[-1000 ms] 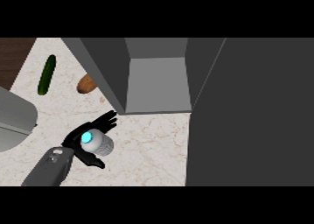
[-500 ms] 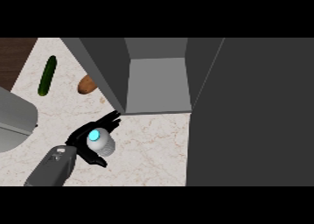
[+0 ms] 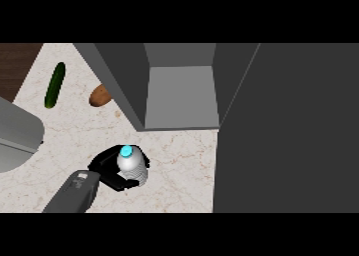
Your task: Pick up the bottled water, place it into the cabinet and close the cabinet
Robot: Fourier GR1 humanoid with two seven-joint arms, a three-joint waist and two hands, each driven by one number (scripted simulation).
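Left hand [image 3: 108,169]: showing at the lower left of the head view, coming in on a grey forearm [image 3: 73,194] from the bottom edge; its black fingers [image 3: 127,184] are curling round the bottled water and grasping it.
Bottled water [image 3: 132,166]: sitting inside the left hand's grasp, seen from above with its light blue cap [image 3: 126,150] pointing up toward the camera; whether it is touching the surface or hanging above it cannot be told.
Bottle's place: lying over the pale marbled surface [image 3: 174,165], outside the cabinet and a little to the left of its opening.
Cabinet [image 3: 180,96]: standing open at the upper middle, its grey inner floor and left wall showing.
Cabinet door [image 3: 293,130]: filling the right part of the view as a broad dark panel, reaching down past the bottle's level.
Cucumber [image 3: 55,85]: lying long and green near the upper left of the surface, well apart from the hand.
Brown item [image 3: 100,95]: resting just beside the cabinet's left wall, between the cucumber and the cabinet; its kind cannot be told.
Grey object [image 3: 11,136]: showing large at the left edge, partly cut off.
Right hand: not showing anywhere in the view.
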